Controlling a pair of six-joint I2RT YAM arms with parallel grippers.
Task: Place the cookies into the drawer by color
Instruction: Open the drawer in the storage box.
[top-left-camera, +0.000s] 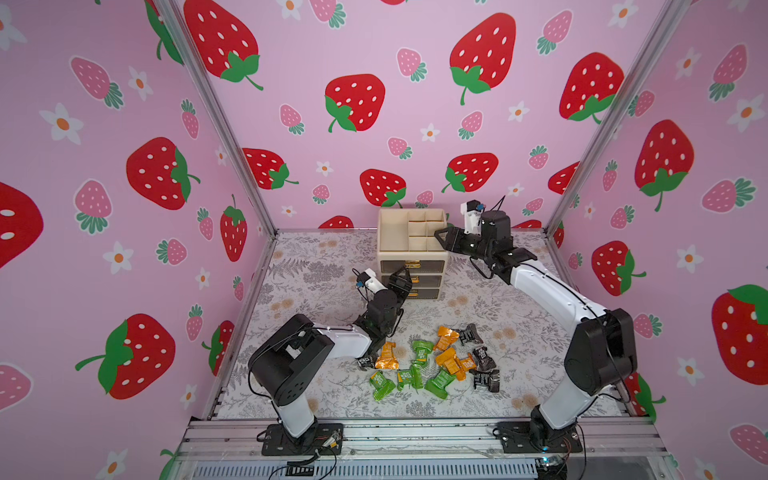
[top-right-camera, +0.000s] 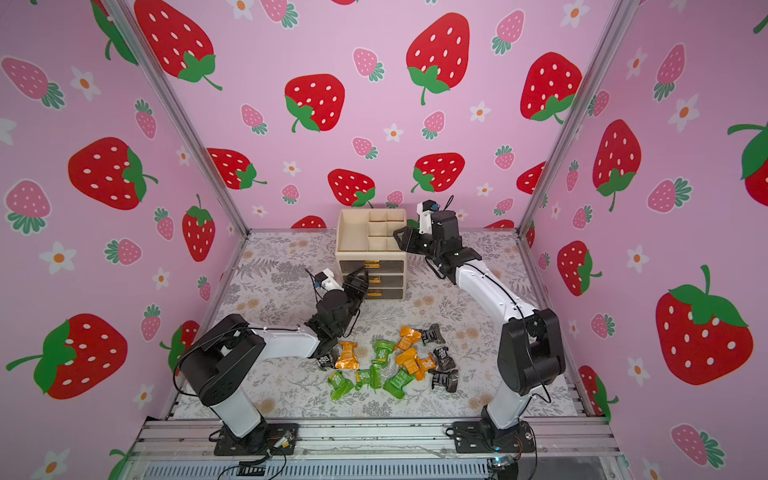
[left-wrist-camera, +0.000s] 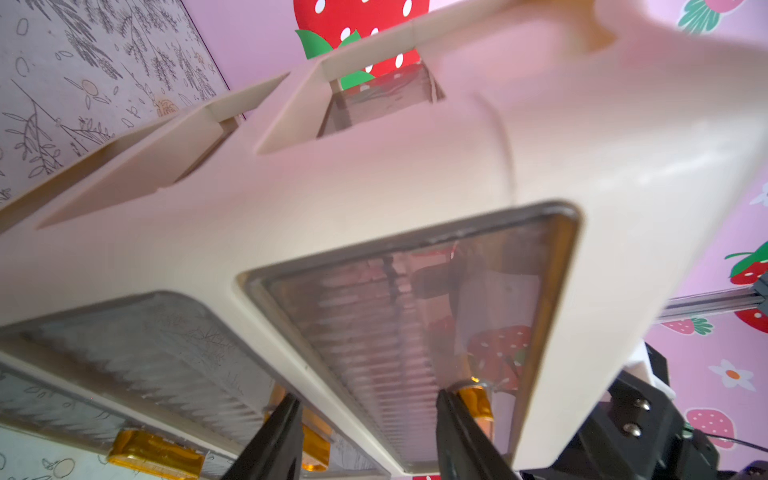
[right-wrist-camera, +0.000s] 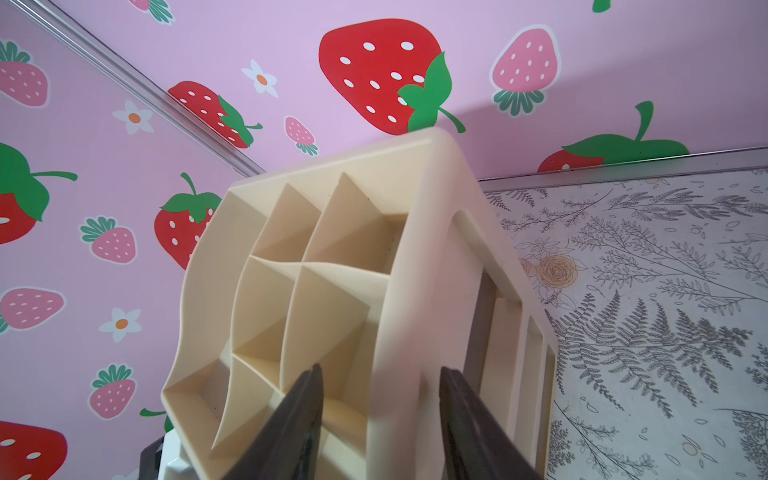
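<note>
Drawer (top-left-camera: 399, 250) at left hand (top-left-camera: 402, 276), cookies (top-left-camera: 436, 361) well apart

A beige plastic organizer (right-wrist-camera: 415, 199) fills the middle, its open tray top split into several square compartments. The right gripper (right-wrist-camera: 382, 370) straddles the tray's rim wall, one dark finger inside a compartment and the other outside against the slotted side. A pink strawberry-printed wall (right-wrist-camera: 249, 33) rises behind, and a grey floral table cover (right-wrist-camera: 644, 291) lies beside the organizer.
</note>
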